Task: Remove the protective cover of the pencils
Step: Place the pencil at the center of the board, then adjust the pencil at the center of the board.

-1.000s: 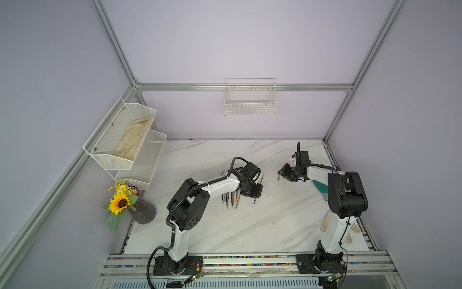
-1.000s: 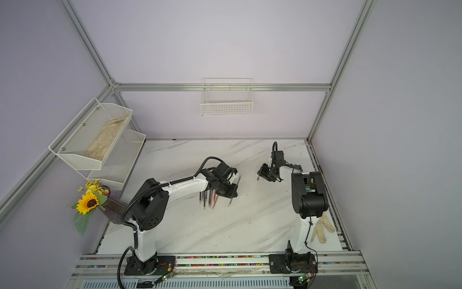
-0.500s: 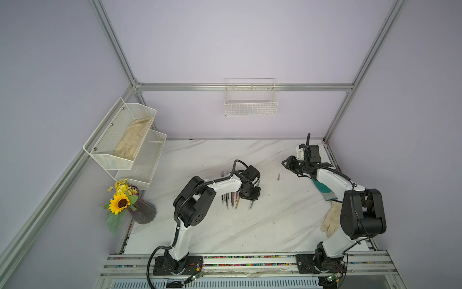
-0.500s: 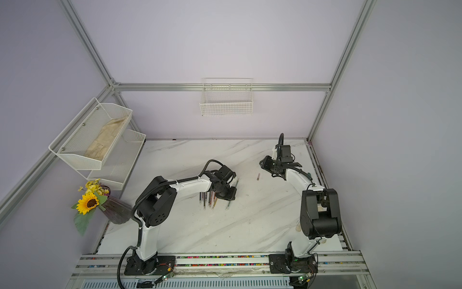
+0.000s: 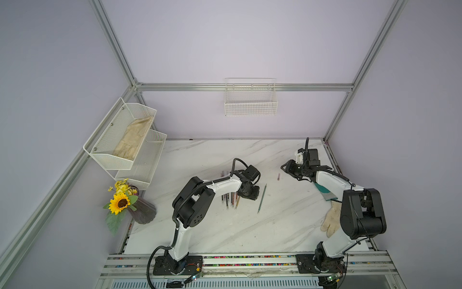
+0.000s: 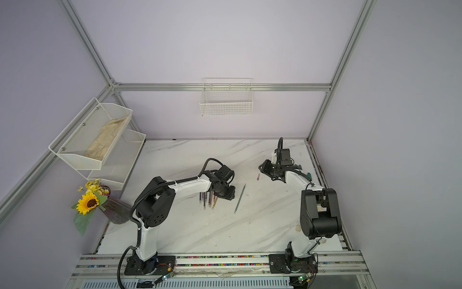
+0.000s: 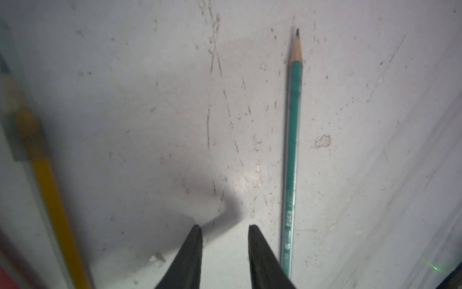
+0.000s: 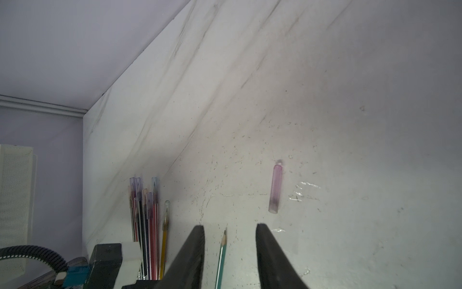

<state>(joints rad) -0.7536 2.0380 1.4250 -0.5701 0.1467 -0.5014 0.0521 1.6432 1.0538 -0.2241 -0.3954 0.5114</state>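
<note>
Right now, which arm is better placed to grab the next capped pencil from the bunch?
Left, probably. The left hand is open and empty right beside the capped pencils, while the right hand sits farther off, near the loose pink cap.

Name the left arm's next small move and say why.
Probably shift the left gripper, open and empty, from the uncapped green pencil toward the capped yellow pencil: the green one looks done, with a loose cap lying apart.

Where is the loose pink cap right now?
In both top views the pink cap lies alone on the marble table, between the green pencil's sharpened tip and the right gripper.
</note>
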